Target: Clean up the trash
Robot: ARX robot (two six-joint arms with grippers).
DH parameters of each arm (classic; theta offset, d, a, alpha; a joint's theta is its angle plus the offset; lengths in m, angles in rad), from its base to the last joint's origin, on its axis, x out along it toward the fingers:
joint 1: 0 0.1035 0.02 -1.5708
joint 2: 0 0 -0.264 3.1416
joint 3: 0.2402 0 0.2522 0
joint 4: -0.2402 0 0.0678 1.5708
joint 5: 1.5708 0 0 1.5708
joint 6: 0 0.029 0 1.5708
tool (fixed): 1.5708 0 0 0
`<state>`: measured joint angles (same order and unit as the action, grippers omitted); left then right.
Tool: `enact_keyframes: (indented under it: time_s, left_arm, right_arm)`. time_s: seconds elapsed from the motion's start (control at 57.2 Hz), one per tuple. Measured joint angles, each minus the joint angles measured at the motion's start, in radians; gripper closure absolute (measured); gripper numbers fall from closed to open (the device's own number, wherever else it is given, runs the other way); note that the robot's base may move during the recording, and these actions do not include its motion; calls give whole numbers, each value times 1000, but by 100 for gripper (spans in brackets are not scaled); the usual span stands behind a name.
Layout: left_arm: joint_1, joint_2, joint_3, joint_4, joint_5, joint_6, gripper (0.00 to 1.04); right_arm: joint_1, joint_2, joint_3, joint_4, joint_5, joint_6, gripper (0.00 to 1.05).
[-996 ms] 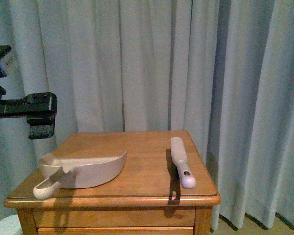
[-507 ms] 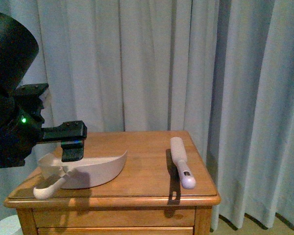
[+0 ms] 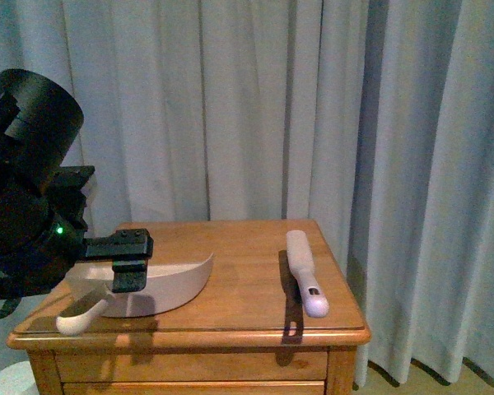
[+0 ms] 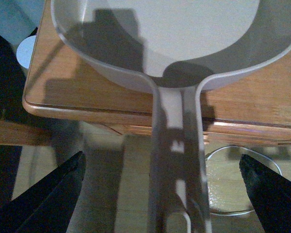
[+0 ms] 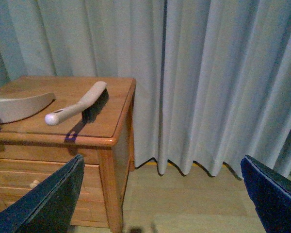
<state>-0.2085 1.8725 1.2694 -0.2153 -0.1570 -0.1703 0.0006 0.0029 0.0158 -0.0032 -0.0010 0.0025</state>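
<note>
Hovering left end effector (image 3: 128, 280) (image 4: 161, 160): released, its fingers (image 4: 53, 194) spread wide, one on each side of the dustpan's handle (image 4: 177, 145) and touching neither; it hangs low over the spot where handle meets pan.
Right end effector (image 5: 162, 162): released, fingers (image 5: 43, 199) far apart, held off to the right of the tabletop, over the floor (image 5: 194, 194).
Dustpan (image 3: 177, 284): on the left part of the tabletop (image 3: 239, 243), handle pointing front-left and poking out past the front edge.
Brush (image 3: 303, 267): flat on the right part, well apart from the dustpan, grip toward the front.
Trash: cannot be made out in any view.
Curtain (image 3: 255, 107): hanging behind the tabletop.
</note>
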Motion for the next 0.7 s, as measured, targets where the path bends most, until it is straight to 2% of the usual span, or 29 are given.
enact_keyframes:
  time_s: [0.699]
  left_arm:
    - [20,75,10,51,15,70,8]
  right_arm:
    - [0,0,0,0,0,0,7]
